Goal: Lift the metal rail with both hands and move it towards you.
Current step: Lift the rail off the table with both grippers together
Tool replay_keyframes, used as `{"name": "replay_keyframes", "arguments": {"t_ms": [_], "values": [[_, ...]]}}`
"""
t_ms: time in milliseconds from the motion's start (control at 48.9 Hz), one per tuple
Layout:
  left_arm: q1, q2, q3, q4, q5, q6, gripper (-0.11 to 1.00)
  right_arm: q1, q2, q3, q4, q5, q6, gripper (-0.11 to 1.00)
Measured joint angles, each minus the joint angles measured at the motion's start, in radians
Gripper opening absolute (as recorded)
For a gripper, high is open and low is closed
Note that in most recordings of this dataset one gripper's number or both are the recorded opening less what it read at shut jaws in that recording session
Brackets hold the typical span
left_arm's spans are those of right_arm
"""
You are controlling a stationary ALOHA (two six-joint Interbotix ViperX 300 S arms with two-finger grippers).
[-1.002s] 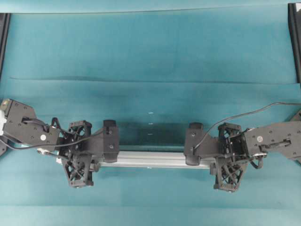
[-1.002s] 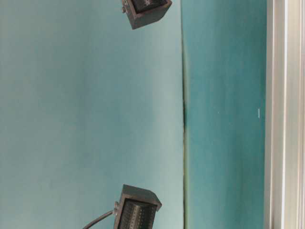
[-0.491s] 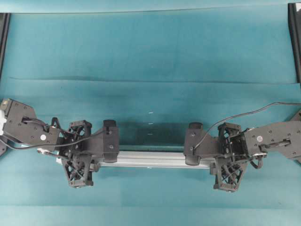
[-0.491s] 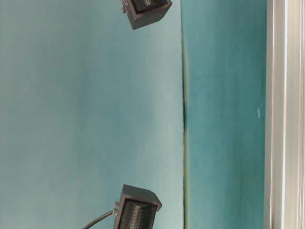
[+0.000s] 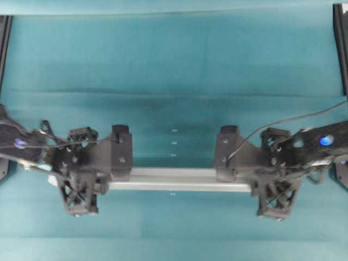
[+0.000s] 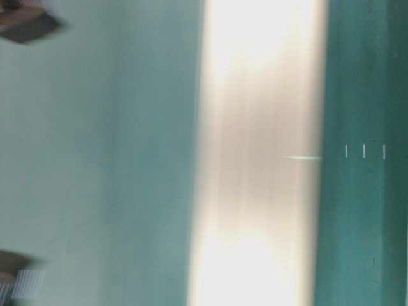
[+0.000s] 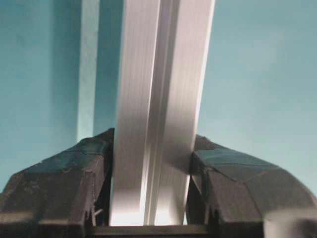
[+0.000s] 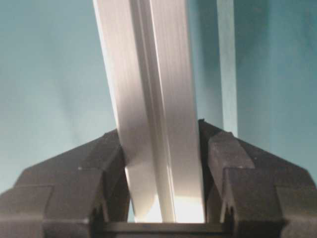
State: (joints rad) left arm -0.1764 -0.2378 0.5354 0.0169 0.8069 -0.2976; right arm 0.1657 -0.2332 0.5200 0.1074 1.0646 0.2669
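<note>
I see metal rail (image 5: 174, 179) level above teal desk (image 5: 174, 65), crosswise. Left gripper (image 7: 151, 173) and right gripper (image 8: 163, 168) each clamped on one end. I judge it stiff, smooth, slippery; end holds suit balance.

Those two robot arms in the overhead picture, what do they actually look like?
Both are black. The left gripper and right gripper have blocky fingers beside lattice-patterned frames. A thin black cable trails off the right arm, and a small blue light glows on it.
</note>
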Motion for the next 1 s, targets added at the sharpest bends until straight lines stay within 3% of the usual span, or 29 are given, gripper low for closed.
{"name": "replay_keyframes", "arguments": {"t_ms": [266, 675, 1002], "values": [[0.0, -0.031, -0.173, -0.002, 0.232, 0.0, 0.33, -0.006, -0.014, -0.189, 0.0, 0.236, 0.008, 0.41], [0.008, -0.031, -0.423, 0.005, 0.468, 0.009, 0.33, -0.005, -0.008, -0.469, 0.008, 0.557, 0.126, 0.4], [0.015, 0.023, -0.69, 0.0, 0.716, 0.011, 0.33, -0.006, 0.008, -0.675, 0.006, 0.684, 0.144, 0.4]]}}
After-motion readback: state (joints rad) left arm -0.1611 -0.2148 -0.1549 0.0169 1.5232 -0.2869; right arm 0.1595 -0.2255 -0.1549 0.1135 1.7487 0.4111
